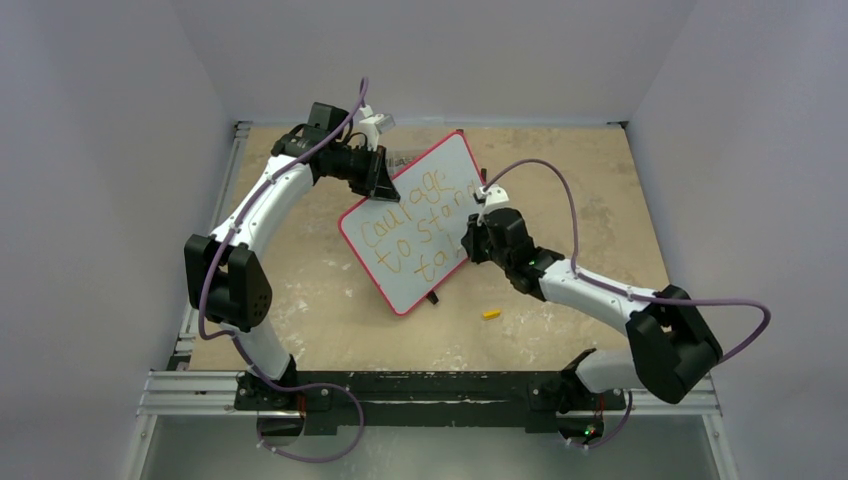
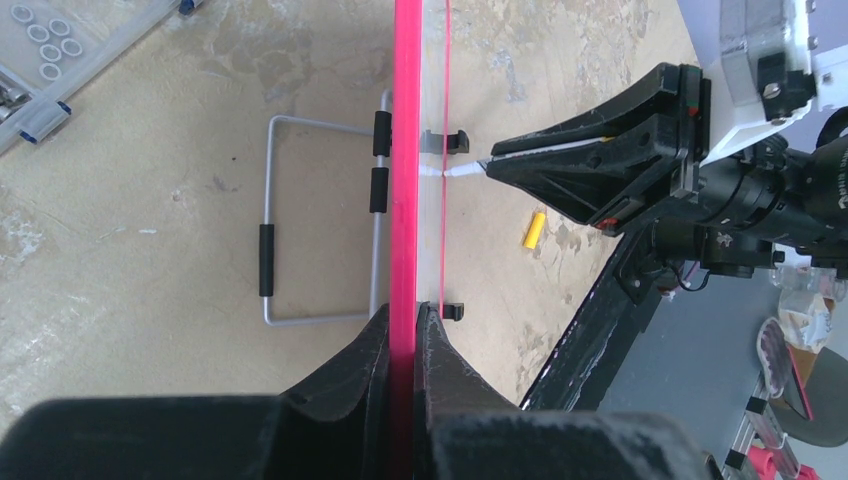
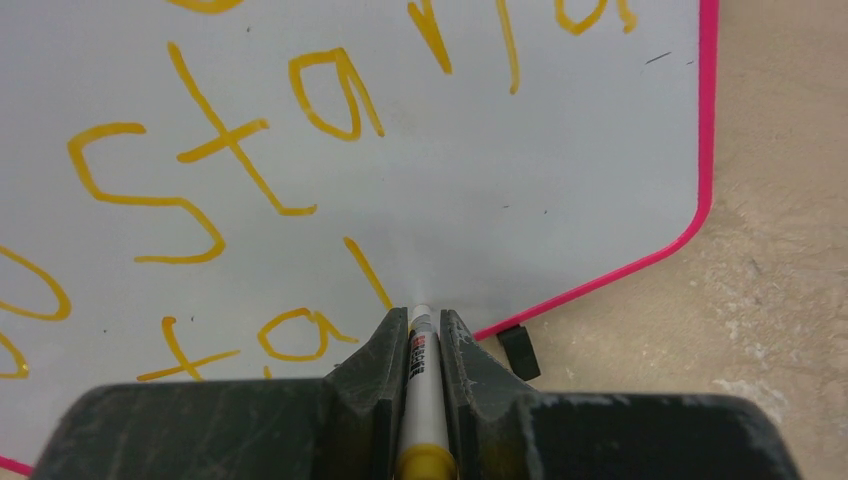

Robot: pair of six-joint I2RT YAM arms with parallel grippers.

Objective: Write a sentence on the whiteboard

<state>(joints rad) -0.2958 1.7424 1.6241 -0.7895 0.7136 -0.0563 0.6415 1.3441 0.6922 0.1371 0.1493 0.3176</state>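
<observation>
Overhead view, whiteboard (image 1: 449, 152): raised at a tilt over the middle of the table (image 1: 300, 300), with its written face toward the right arm.
Overhead view, sentence (image 1: 415, 222): three lines of orange-yellow handwriting. The right arm hides the ends of the lower two lines.
Overhead view, left gripper (image 1: 385, 178): at the board's upper left edge.
Overhead view, right gripper (image 1: 478, 232): against the board's right side, level with the third line.
Overhead view, cap (image 1: 491, 313): a small yellow piece on the table, near the board's lower corner but apart from it.
Left wrist view, left gripper (image 2: 412, 325): clenched on the red-pink rim, which runs edge-on up the middle of the picture.
Left wrist view, wire stand (image 2: 320, 220): a metal loop with black sleeves at the board's back.
Left wrist view, marker (image 2: 455, 170): its white tip pokes out of the right gripper and seems to touch the board's face.
Right wrist view, right gripper (image 3: 420, 325): squeezed tight around the marker barrel.
Right wrist view, lettering: "stand" above and "tal" below, with the tip at the foot of the slanted "l".
Right wrist view, clip (image 3: 518, 350): black, on the rim just right of the fingers.
Step in hand: judged to be the last word, with a second "l" left to write.
Doing it well: lift the tip and shift a little right of the finished stroke. Touch down lightly and draw one slanted line to match, stopping short of the rim. The left grip should hold firm so pen pressure does not swing the board.
</observation>
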